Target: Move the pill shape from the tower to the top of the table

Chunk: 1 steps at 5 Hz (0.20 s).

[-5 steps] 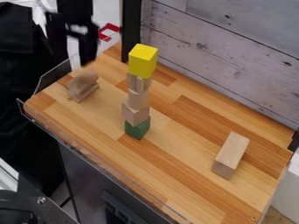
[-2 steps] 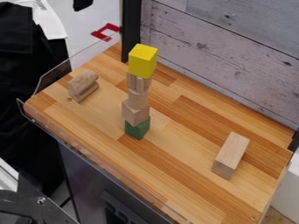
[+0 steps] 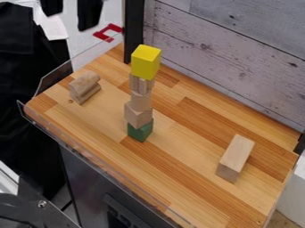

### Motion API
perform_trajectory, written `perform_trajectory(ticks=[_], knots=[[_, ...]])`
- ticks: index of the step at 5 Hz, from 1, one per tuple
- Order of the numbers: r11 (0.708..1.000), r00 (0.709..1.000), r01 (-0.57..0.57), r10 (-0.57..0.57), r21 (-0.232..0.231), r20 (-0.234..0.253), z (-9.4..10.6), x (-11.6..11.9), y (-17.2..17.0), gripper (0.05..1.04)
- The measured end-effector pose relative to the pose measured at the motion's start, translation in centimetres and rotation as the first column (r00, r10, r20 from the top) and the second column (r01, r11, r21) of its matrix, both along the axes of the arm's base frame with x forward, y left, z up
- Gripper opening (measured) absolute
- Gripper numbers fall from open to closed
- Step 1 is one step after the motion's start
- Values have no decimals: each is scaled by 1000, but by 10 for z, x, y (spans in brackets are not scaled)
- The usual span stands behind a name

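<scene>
Weathered grey planks (image 3: 232,53) are standing behind the striped wooden counter (image 3: 179,167), where I'm seeing the rounded, pill-shaped wooden block (image 3: 84,80) lying on another wooden block (image 3: 89,95), left of the yellow-topped block tower (image 3: 138,114), the black claw (image 3: 70,10) hanging beyond, fingers apart.

Whitewashed plank wall (image 3: 238,49) — black upright post (image 3: 134,31) at its left end — behind a striped wooden tabletop (image 3: 179,156).

The table (image 3: 179,164) mid-frame is smooth striped wood; the top block (image 3: 145,62) matt yellow; the wall (image 3: 232,58) upper right, rough-grained planks.
</scene>
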State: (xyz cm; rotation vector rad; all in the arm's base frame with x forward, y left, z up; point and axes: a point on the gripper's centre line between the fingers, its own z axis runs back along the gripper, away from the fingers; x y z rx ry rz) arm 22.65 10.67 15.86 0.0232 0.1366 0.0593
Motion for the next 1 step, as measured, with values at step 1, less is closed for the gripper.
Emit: perform_trajectory(ticks=[1], knots=[[1000, 999, 22, -22, -6, -28, -11, -3, -10, 999]])
